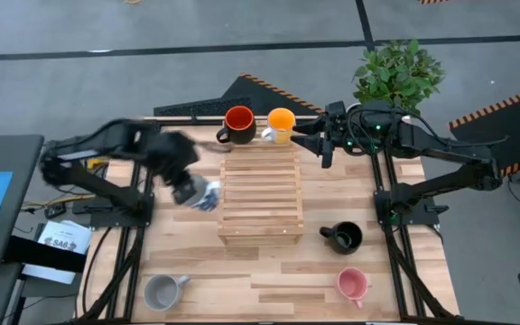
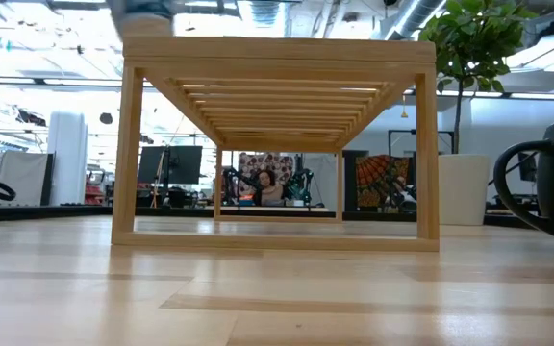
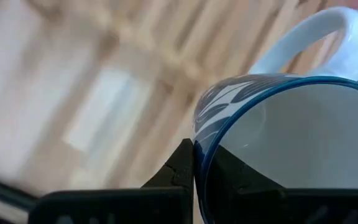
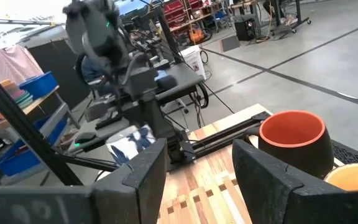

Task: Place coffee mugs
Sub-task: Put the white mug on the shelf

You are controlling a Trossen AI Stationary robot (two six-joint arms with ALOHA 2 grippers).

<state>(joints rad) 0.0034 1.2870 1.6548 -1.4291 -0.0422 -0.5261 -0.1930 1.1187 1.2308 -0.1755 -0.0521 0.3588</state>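
My left gripper (image 1: 192,190) is shut on a white mug with a blue leaf pattern (image 1: 208,195), just off the left side of the wooden slatted rack (image 1: 260,194). The red-orange mug (image 1: 239,122) and yellow-orange mug (image 1: 281,122) stand upright at the rack's far end. My right gripper (image 4: 197,180) is open and hovers right of the yellow-orange mug, touching nothing. The black mug (image 1: 343,236), pink mug (image 1: 352,284) and grey mug (image 1: 162,291) stand on the table. In the right wrist view the red-orange mug (image 4: 291,140) sits ahead of the fingers. My left gripper holds the white mug by its blue rim (image 3: 199,163), about a quarter turn round from the handle (image 3: 328,37). One finger (image 3: 180,169) is outside the wall and the other (image 3: 241,182) inside. The mug is lifted clear, at about rack-top height.
A potted plant (image 1: 395,77) in a white pot (image 2: 465,187) stands beyond the table's far right corner. The black mug (image 2: 546,183) looms at the right of the low view. The rack's slatted top (image 1: 260,208) is bare toward its near end.
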